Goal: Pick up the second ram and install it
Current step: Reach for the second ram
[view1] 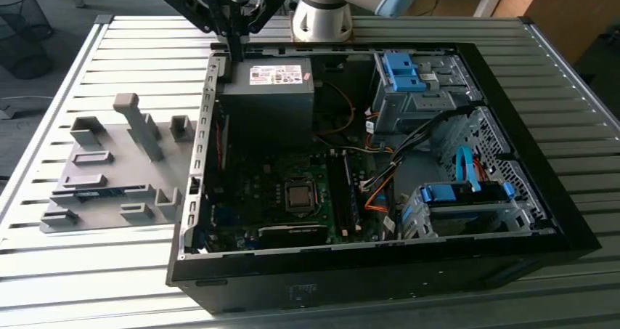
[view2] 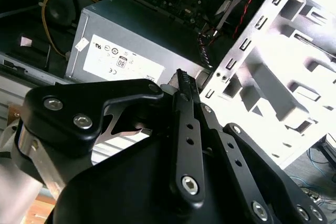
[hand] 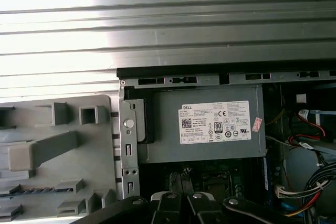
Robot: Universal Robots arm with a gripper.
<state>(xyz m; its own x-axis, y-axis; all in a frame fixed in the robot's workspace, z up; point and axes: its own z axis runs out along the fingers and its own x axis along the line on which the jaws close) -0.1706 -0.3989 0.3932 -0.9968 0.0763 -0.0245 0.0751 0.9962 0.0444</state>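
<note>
Slatted aluminium tabletop (view1: 126, 46) leaves open room at the exterior view's upper left and along its left edge; one open black computer case (view1: 339, 285) takes the centre and right; one grey plastic holder tray (view1: 107, 151) sits just beside its left wall; the second ram (view1: 102, 193), one thin blue-green stick, lies in that tray's lower part; the black gripper (view1: 235, 51), fingers pressed together and empty, hangs over the case's upper-left rim, near one grey power-supply box (view1: 266, 100).

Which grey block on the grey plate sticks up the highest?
The one slim post with the square top; it towers over the squat blocks around it.
</note>
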